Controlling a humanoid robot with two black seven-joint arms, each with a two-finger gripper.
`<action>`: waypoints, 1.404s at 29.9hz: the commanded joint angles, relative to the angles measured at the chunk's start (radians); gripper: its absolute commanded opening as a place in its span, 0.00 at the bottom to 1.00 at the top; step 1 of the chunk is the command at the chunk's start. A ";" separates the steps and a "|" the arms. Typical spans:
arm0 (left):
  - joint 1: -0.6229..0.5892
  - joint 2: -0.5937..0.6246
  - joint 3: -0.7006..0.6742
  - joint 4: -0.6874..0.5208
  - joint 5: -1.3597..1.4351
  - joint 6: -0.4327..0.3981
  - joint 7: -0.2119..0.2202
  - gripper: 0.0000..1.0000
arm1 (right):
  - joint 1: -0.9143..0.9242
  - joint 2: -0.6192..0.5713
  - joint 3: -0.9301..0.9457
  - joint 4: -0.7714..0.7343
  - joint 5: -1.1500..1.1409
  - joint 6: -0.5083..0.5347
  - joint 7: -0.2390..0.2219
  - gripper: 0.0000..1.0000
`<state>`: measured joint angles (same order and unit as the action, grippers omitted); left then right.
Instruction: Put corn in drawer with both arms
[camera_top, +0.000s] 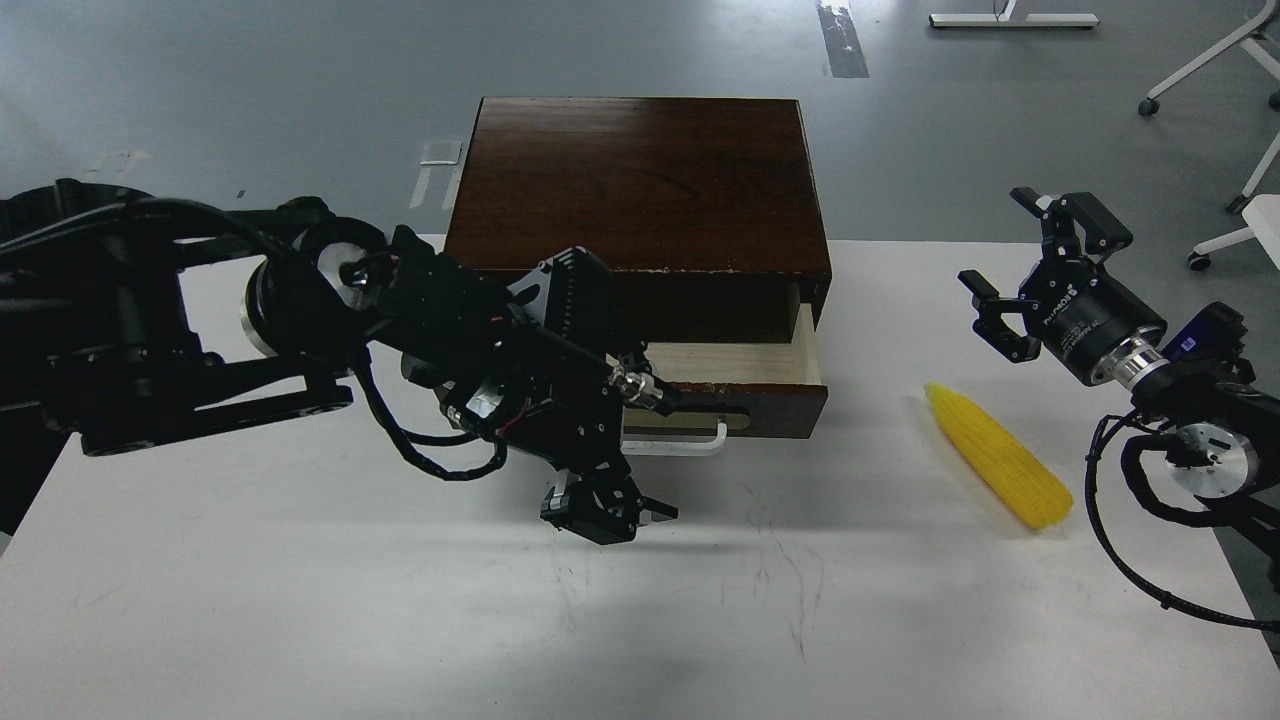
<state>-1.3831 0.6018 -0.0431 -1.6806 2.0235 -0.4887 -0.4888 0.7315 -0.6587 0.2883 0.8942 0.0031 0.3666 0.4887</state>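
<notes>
White table (300, 620) fills the lower frame, grey floor beyond at 12 o'clock. Dark brown cabinet (640, 185) sits at the table's far edge, centre. Its drawer (745, 385) is pulled partway out toward me, pale wood interior showing as a strip behind the front panel, white bar handle (690, 445) on the front. Left arm (180, 340) comes in from 9 o'clock, runs roughly horizontal across the table, then the wrist bends down in front of the drawer's left half and hides that part of the front. Left gripper (610, 510) points downward, just in front of and below the handle's left end, close above the table, not touching the handle as far as I can see; it reads as a dark cluster end-on, so I cannot tell whether its fingers are spread or closed. Right arm (1190, 420) enters from 3 o'clock, wrist angled up and toward 10 o'clock. Right gripper (1020, 255) is raised off the table with fingers spread wide, holding nothing. Corn (998, 456) lies flat on the table at 4 o'clock from the drawer, well apart from it, pointed tip toward 11 o'clock, blunt end toward 5 o'clock, below the right gripper and clear of it.
</notes>
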 joint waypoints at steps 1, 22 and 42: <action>-0.005 0.050 -0.093 0.005 -0.260 0.000 0.000 0.98 | -0.003 -0.006 -0.005 0.000 0.000 0.002 0.000 1.00; 0.332 0.316 -0.152 0.395 -1.977 0.128 0.000 0.98 | -0.024 -0.018 -0.027 0.003 -0.031 0.008 0.000 1.00; 0.567 0.243 -0.268 0.541 -2.065 0.000 0.000 0.98 | -0.018 -0.294 -0.049 0.063 -1.237 -0.049 0.000 1.00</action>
<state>-0.8165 0.8512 -0.3111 -1.1348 -0.0440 -0.4887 -0.4889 0.7294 -0.9459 0.2452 0.9586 -1.0648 0.3558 0.4887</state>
